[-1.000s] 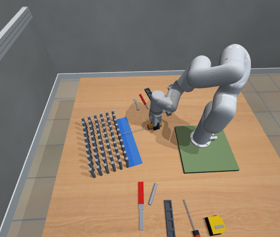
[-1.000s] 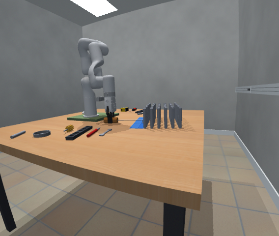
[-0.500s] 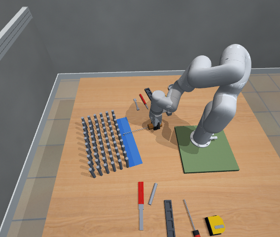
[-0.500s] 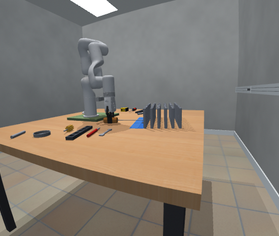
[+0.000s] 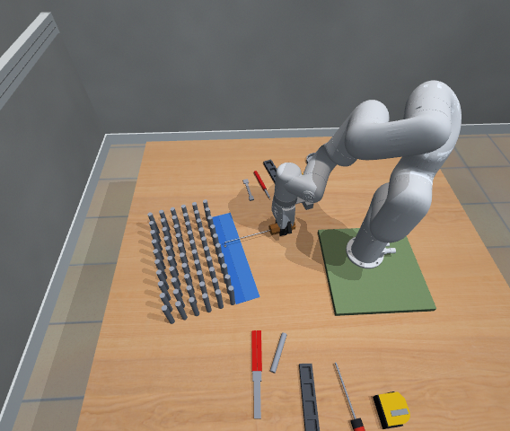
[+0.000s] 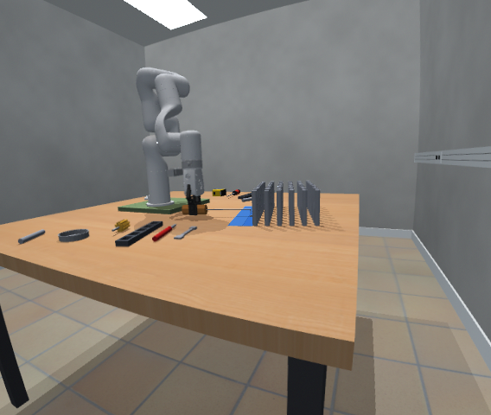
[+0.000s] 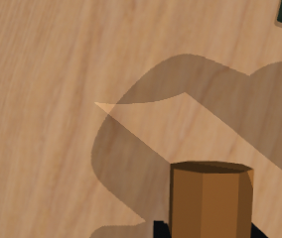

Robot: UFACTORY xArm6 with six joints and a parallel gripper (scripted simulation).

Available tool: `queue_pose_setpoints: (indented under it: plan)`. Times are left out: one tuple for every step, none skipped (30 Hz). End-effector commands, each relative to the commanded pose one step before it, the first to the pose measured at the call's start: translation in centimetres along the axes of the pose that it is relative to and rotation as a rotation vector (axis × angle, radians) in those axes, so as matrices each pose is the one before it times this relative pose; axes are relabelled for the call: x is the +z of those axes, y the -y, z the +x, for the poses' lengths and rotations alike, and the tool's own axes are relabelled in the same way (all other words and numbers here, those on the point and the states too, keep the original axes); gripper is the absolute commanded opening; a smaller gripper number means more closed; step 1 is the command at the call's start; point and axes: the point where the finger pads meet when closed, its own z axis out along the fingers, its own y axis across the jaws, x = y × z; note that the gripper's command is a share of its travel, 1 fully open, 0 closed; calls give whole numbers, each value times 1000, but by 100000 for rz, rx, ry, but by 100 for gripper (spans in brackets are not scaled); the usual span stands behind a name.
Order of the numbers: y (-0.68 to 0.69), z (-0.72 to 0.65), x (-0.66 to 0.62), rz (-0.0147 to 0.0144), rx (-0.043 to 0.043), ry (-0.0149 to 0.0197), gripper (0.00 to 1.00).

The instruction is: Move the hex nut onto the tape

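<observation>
My gripper (image 5: 284, 228) is shut on the orange-brown handle of the hook pick (image 5: 276, 227), low over the table. The handle fills the bottom of the wrist view (image 7: 211, 200). The pick's thin metal shaft (image 5: 243, 238) reaches left, and its tip lies over the blue strip of tape (image 5: 235, 259) by the nearest row of spacers. The grey upright spacers (image 5: 190, 257) stand in a grid left of the tape. In the exterior view the gripper (image 6: 194, 206) holds the handle to the left of the spacers (image 6: 287, 203). The hex nut is hidden among the spacers.
A small wrench (image 5: 248, 189), a red screwdriver (image 5: 261, 182) and a dark tray (image 5: 271, 169) lie behind the gripper. The arm's base stands on a green mat (image 5: 375, 271). A red-handled tool (image 5: 256, 371), a grey rod (image 5: 277, 352), a dark rail (image 5: 308, 395) and a yellow tape measure (image 5: 391, 409) lie near the front edge.
</observation>
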Motion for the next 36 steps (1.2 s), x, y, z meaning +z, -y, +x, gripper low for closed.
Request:
queue_pose_setpoints:
  plan:
    - [79, -105, -626, 199, -1, 245, 0]
    - [0, 0, 0, 0, 0, 0, 0]
    - [0, 0, 0, 0, 0, 0, 0]
    - [0, 0, -114, 0, 0, 0, 0]
    - [0, -1, -105, 0, 0, 0, 0]
    - [0, -1, -94, 0, 0, 0, 0]
    - [0, 0, -81, 0, 0, 0, 0]
    - [0, 0, -67, 0, 0, 0, 0]
    - [0, 0, -53, 0, 0, 0, 0]
    - [0, 0, -39, 0, 0, 0, 0]
    - [0, 0, -26, 0, 0, 0, 0]
    - [0, 0, -14, 0, 0, 0, 0]
    - [0, 0, -6, 0, 0, 0, 0]
    - [0, 0, -1, 0, 0, 0, 0]
    - [0, 0, 0, 0, 0, 0, 0]
    - [-2, 0, 0, 0, 0, 0, 0]
    - [-5, 0, 0, 0, 0, 0, 0]
    - [-10, 0, 0, 0, 0, 0, 0]
    - [0, 0, 0, 0, 0, 0, 0]
    - [0, 0, 0, 0, 0, 0, 0]
    - [-16, 0, 0, 0, 0, 0, 0]
    - [-23, 0, 0, 0, 0, 0, 0]
    - [-31, 0, 0, 0, 0, 0, 0]
    - [-40, 0, 0, 0, 0, 0, 0]
    - [-50, 0, 0, 0, 0, 0, 0]
    - [-60, 0, 0, 0, 0, 0, 0]
    - [-70, 0, 0, 0, 0, 0, 0]
    - [-80, 0, 0, 0, 0, 0, 0]
    - [-91, 1, 0, 0, 0, 0, 0]
    - [-100, -1, 0, 0, 0, 0, 0]
    - [-110, -1, 0, 0, 0, 0, 0]
    - [-120, 0, 0, 0, 0, 0, 0]
    - [-130, 0, 0, 0, 0, 0, 0]
    - [-139, 0, 0, 0, 0, 0, 0]
    - [-146, -1, 0, 0, 0, 0, 0]
    - [0, 0, 0, 0, 0, 0, 0]
